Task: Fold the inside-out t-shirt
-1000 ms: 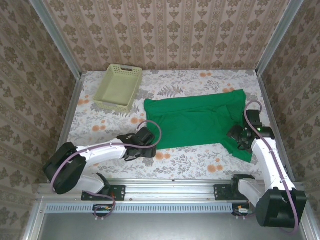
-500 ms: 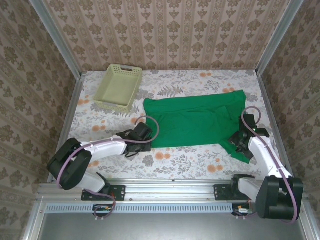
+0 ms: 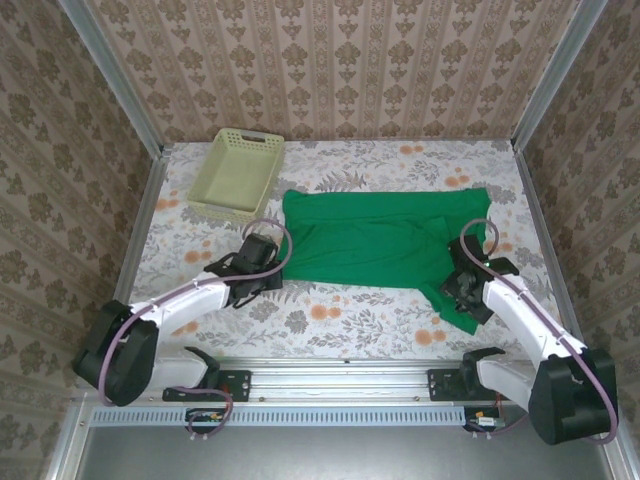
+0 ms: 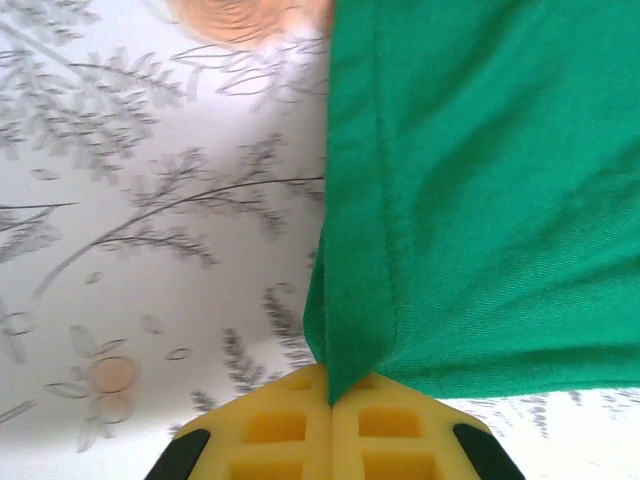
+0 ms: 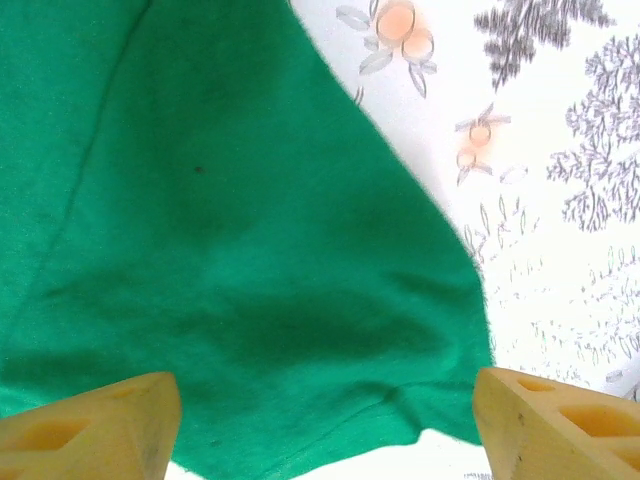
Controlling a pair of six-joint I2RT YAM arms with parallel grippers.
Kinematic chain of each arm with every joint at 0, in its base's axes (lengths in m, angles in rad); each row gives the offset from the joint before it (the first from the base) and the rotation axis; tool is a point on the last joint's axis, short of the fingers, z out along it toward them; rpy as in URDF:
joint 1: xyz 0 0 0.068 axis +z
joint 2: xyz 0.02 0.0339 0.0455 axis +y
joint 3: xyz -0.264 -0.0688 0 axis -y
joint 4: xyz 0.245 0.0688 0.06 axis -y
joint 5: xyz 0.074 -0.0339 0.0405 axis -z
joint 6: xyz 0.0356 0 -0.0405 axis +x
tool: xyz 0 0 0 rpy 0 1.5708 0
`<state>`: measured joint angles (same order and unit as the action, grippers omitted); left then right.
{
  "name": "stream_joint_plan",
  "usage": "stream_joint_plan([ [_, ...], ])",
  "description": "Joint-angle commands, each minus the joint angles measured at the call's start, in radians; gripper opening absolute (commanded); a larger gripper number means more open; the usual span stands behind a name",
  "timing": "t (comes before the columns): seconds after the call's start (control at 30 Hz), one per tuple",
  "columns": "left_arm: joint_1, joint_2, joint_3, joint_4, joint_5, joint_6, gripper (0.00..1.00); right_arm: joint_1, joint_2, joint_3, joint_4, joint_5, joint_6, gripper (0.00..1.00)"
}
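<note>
- The inside-out t-shirt (image 3: pixel 370 245) lies spread flat on the desk (image 3: pixel 340 315), centre-right, near the basket (image 3: pixel 238 172).
- Left jaws are pinched shut on its left hem, likely to lift that side for folding.
- Right jaws stand wide open astride its near-right corner, gripping nothing, seemingly poised to pinch.

Around me stand damask-papered walls (image 3: pixel 340 60) in metal framing (image 3: pixel 108 72); my counter (image 3: pixel 350 325) wears a pale floral cloth.
</note>
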<state>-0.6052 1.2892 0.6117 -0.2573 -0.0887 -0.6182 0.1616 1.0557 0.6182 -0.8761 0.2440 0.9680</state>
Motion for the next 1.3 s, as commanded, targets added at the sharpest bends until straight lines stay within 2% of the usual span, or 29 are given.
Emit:
stream_joint_plan([
  [0.0,0.013,0.022,0.037,-0.086,-0.078,0.041,0.0,0.05,-0.058,-0.044,-0.08,0.054,0.138,0.77],
  [0.2,0.03,0.021,0.023,-0.059,-0.048,0.042,0.0,0.106,-0.043,-0.074,-0.067,0.027,0.212,0.74],
  [0.3,0.03,0.015,0.019,-0.055,-0.048,0.037,0.0,0.151,-0.037,-0.074,-0.06,0.033,0.257,0.61],
  [0.37,0.033,0.011,0.013,-0.051,-0.053,0.035,0.0,0.171,-0.002,-0.061,-0.069,0.052,0.277,0.59],
  [0.5,0.036,0.002,0.005,-0.046,-0.06,0.024,0.0,0.173,0.085,-0.082,0.044,-0.004,0.27,0.55],
  [0.9,0.048,-0.042,-0.011,-0.06,-0.074,0.011,0.0,0.19,0.297,0.034,0.253,-0.021,0.185,0.52],
  [1.07,0.048,-0.052,-0.006,-0.073,-0.071,0.014,0.0,0.193,0.411,0.142,0.261,-0.034,0.128,0.54],
  [1.13,0.048,-0.051,-0.003,-0.079,-0.072,0.016,0.0,0.199,0.392,0.154,0.21,0.006,0.138,0.54],
  [1.27,0.048,-0.047,0.001,-0.092,-0.074,0.013,0.0,0.201,0.229,0.094,0.125,0.095,0.185,0.54],
])
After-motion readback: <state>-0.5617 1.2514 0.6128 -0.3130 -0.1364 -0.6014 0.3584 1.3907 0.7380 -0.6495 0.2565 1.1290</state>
